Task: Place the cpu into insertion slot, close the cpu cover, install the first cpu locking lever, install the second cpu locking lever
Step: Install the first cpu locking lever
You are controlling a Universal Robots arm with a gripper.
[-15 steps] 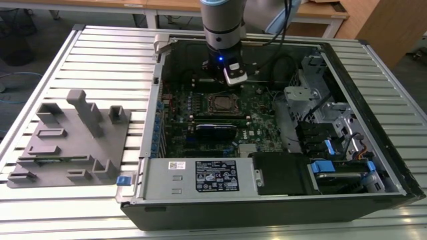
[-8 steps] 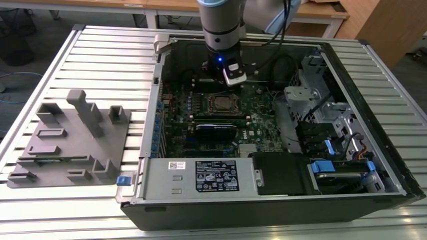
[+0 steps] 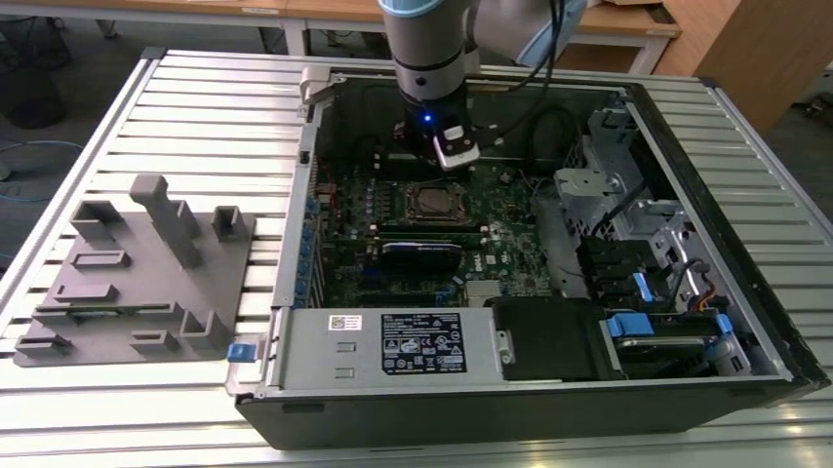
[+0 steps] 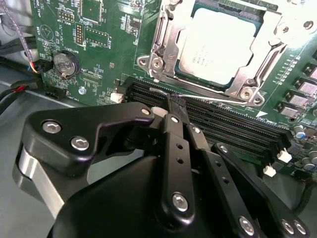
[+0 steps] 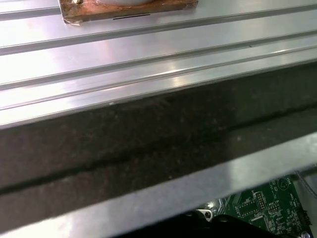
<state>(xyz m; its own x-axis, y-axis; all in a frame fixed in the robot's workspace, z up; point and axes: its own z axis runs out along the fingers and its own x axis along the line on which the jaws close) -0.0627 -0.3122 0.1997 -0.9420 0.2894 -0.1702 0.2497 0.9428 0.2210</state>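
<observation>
Cpu [image 4: 218, 47] seated in the insertion slot [image 4: 194, 77], silvery top facing up. Cpu cover [image 4: 161, 42] lying flat around it, with the chip showing through the cut-out.

Exterior view: gripper [image 3: 450, 148] hanging low inside the open computer case [image 3: 729, 195], just above the green motherboard [image 3: 514, 210] and close beside the socket area [image 3: 434, 202]. Black card [image 3: 419, 255] in a slot nearer the case front. Grey fixture block [image 3: 143, 273] well apart on the ribbed table [image 3: 78, 127], on the exterior view's left.

Second wrist view: gripper [image 4: 174, 102] with jaws apparently pressed together, tips right at the thin wire locking lever [image 4: 213, 98] along the socket's near edge. Cannot tell whether the wire is actually pinched. Long black memory slots [image 4: 233, 126] just beside the tips, coin battery [image 4: 64, 63] off to one side.

First wrist view: ribbed table [image 5: 148, 59], dark case edge [image 5: 148, 144], sliver of motherboard [image 5: 262, 206].

Handling, as a judgement: chip probably light, stiff, flat and a bit slippery on the metal top; slot pins beneath likely fragile, so best held by opposite edges, kept level, never forced. Lever likely springy, best taken near its free end.
</observation>
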